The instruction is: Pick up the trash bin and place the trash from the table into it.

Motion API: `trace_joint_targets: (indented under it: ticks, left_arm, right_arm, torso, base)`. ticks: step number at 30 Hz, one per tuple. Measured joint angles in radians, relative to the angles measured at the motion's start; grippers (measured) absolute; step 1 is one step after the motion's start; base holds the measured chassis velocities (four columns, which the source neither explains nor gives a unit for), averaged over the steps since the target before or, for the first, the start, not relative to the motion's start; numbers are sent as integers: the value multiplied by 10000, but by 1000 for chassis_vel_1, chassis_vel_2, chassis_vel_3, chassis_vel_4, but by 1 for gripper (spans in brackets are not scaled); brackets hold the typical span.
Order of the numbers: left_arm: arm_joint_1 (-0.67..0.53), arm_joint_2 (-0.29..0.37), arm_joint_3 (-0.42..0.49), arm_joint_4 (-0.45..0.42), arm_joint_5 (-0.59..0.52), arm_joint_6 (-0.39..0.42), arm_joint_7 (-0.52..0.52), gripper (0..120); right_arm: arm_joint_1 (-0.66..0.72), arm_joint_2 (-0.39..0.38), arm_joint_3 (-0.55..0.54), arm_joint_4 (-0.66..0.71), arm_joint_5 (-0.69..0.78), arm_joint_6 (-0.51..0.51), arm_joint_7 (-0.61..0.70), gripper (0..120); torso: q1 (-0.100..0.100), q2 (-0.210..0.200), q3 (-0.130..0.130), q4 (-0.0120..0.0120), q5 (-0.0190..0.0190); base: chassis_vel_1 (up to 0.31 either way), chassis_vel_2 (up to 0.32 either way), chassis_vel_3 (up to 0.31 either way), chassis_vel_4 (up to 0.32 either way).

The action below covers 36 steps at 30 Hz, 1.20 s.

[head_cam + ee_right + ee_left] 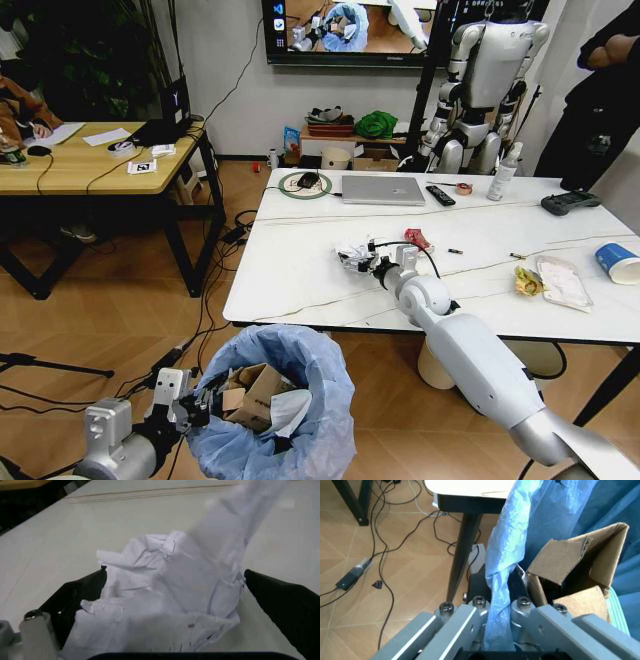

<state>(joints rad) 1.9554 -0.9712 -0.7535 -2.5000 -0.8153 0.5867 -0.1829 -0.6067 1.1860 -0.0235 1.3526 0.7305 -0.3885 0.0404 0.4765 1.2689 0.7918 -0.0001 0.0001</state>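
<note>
The trash bin (pixel 290 400), lined with a crinkly light-blue bag, hangs low in front of the table (pixel 300 290). My left gripper (pixel 197 405) is shut on its rim. In the left wrist view the bag (pixel 502 555) runs between the fingers of the left gripper (pixel 497 590). Torn brown cardboard (pixel 255 390) (pixel 580 566) lies inside the bin. On the table, my right gripper (pixel 372 262) (pixel 172 577) stands open, one finger on each side of a crumpled white paper (pixel 352 252) (pixel 165 592). A crushed red can (pixel 416 238), a yellow wrapper (pixel 527 281), a clear packet (pixel 563 282) and a paper cup (pixel 618 263) lie further right.
A laptop (pixel 382 189), remote (pixel 440 195), bottle (pixel 504 172) and black controller (pixel 570 202) sit along the table's far side. A cream bucket (pixel 436 368) stands under the table. A wooden desk (pixel 80 160) stands at the left, and cables (pixel 215 290) run across the floor.
</note>
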Motion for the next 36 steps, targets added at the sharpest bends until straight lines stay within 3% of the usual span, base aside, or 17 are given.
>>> trace_joint_targets:
  ticks: [8,18,21,26,30,36]
  left_arm:
    - [9,6,-1,0,2,0,1,0]
    - [1,16,-1,0,0,0,3,0]
    - [-27,22,5,0,-4,0,3,0]
    - [-47,30,12,0,-15,0,2,0]
    - [-64,29,25,0,-21,-4,3,0]
    - [-95,40,29,0,-35,-10,5,0]
  right_arm:
    - [-30,15,9,-171,-44,56,-69,98]
    - [-31,20,-40,-179,-16,126,-143,64]
    - [-46,-8,-40,-178,-16,152,-168,49]
    - [-66,-33,-41,-168,-16,185,-206,36]
    - [-69,-43,-47,-170,-21,246,-248,16]
    - [-69,-43,-60,-171,-24,279,-289,0]
  torso:
    - [0,0,0,0,0]
    - [0,0,0,0,0]
    - [0,0,0,1,-1]
    - [0,0,0,0,0]
    - [0,0,0,0,0]
    - [0,0,0,0,0]
  base:
    - [0,0,0,0]
    - [0,0,0,0]
    - [0,0,0,0]
    - [0,0,0,0]
    - [0,0,0,0]
    - [0,0,0,0]
